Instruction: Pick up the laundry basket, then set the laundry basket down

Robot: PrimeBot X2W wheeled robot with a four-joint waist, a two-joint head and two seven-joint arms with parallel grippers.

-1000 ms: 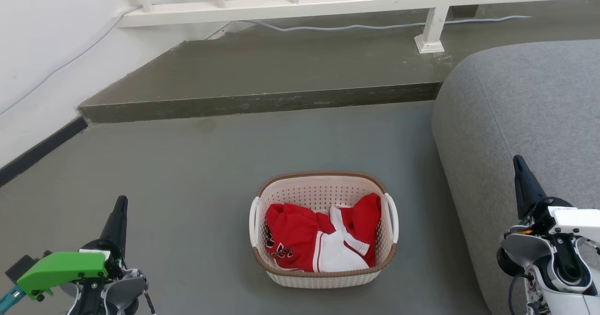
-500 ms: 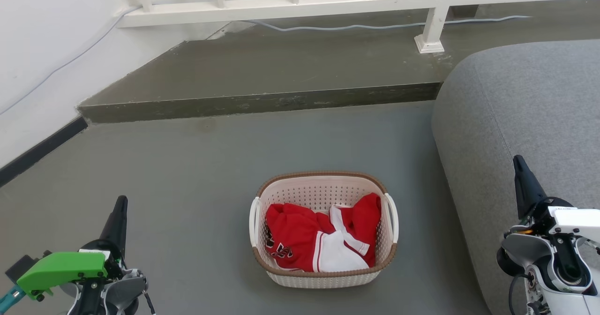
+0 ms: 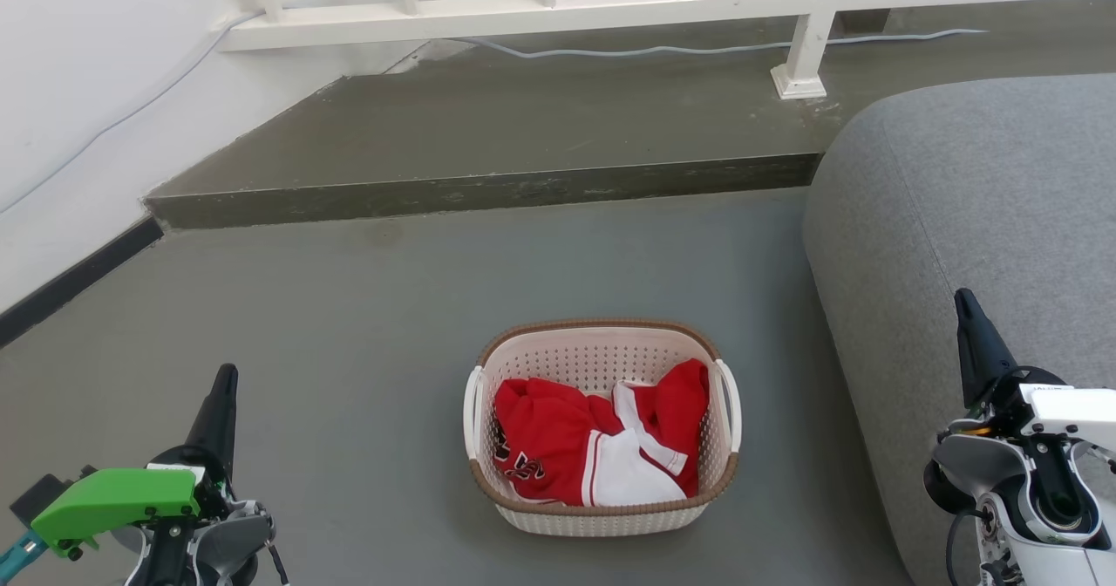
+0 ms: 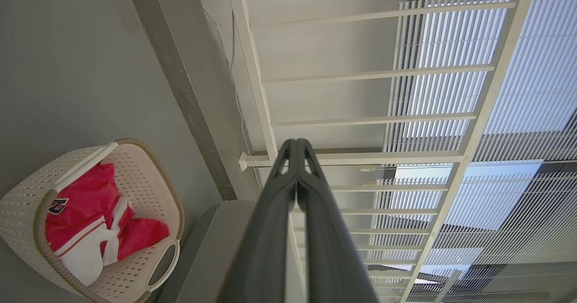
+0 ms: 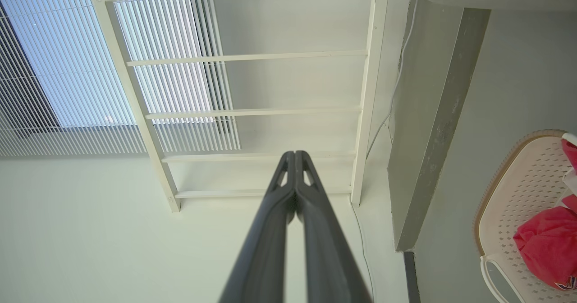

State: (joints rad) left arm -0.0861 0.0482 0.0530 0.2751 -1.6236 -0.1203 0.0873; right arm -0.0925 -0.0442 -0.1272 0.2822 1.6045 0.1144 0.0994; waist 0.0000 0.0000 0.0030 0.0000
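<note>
The laundry basket [image 3: 602, 350] stands on the grey floor, cream-white and perforated with a brown rim and a white loop handle on each side. Red and white clothes [image 3: 593, 442] lie inside it. My left gripper [image 3: 225, 377] is at the lower left, well apart from the basket, fingers pressed together and holding nothing. My right gripper [image 3: 962, 300] is at the lower right over the grey cushion, also shut and empty. The left wrist view has the basket [image 4: 148, 195] at its lower left beside the shut left gripper [image 4: 297, 141]. In the right wrist view the basket [image 5: 518, 190] sits at the right edge, away from the shut right gripper [image 5: 295, 152].
A large grey cushion or sofa [image 3: 985, 220] rises right of the basket. A raised concrete step [image 3: 488, 189] crosses the floor behind it, with a white railing [image 3: 610, 2] and a cable [image 3: 697, 48] on top. A white wall [image 3: 78, 98] closes the left side.
</note>
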